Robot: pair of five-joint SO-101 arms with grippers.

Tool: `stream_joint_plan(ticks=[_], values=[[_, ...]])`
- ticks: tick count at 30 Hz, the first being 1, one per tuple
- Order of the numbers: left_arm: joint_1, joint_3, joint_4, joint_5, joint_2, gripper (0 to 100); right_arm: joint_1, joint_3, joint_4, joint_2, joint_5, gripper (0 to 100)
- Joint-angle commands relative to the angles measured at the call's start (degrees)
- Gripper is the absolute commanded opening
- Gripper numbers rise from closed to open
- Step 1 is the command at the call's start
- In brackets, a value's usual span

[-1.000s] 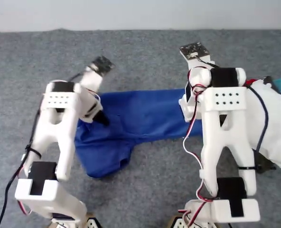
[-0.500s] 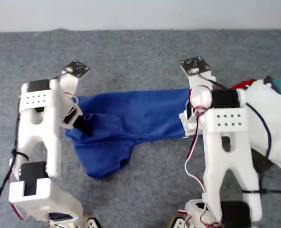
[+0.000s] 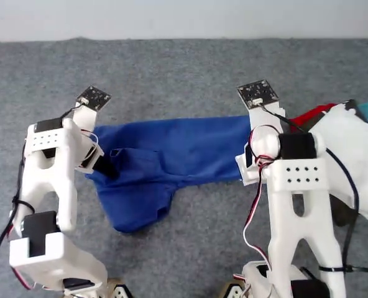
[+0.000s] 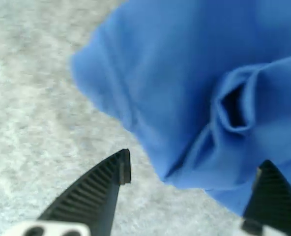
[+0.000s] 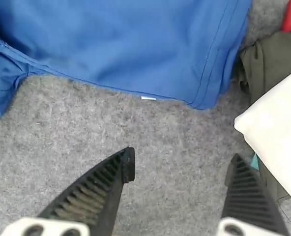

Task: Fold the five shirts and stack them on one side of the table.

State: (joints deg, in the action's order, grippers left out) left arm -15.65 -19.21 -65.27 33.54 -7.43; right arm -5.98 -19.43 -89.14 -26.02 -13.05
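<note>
One blue shirt lies beneath the wide-open left gripper, its hem near the partly open right gripper; grey table.

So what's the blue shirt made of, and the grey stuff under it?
The blue shirt looks like soft matte cloth, probably cotton: it creases and shows a stitched hem. The grey table cover looks like fuzzy felt or carpet, going by its speckled nap.
</note>
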Motion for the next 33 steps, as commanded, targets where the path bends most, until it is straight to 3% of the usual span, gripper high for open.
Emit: stream_joint_plan(ticks=[1, 9, 18, 28, 33], values=[[-1.93, 0.57, 2.37, 0.53, 0.53, 38, -0.48, 0.26, 1.01, -1.89, 0.53, 30.3], [-2.55, -1.1, 3.16, 0.53, 0.53, 38, -0.48, 0.26, 1.1, -1.89, 0.79, 30.3], [-2.73, -8.75, 14.86, 0.53, 0.53, 38, -0.48, 0.26, 1.01, -1.89, 0.79, 30.3], [-10.02, -7.96, 14.86, 0.62, 1.14, 38, -0.57, 0.26, 1.01, -1.89, 0.88, 30.3], [-9.85, -7.08, 11.34, 0.53, 1.14, 38, -0.57, 0.26, 1.01, -1.89, 0.88, 30.3]])
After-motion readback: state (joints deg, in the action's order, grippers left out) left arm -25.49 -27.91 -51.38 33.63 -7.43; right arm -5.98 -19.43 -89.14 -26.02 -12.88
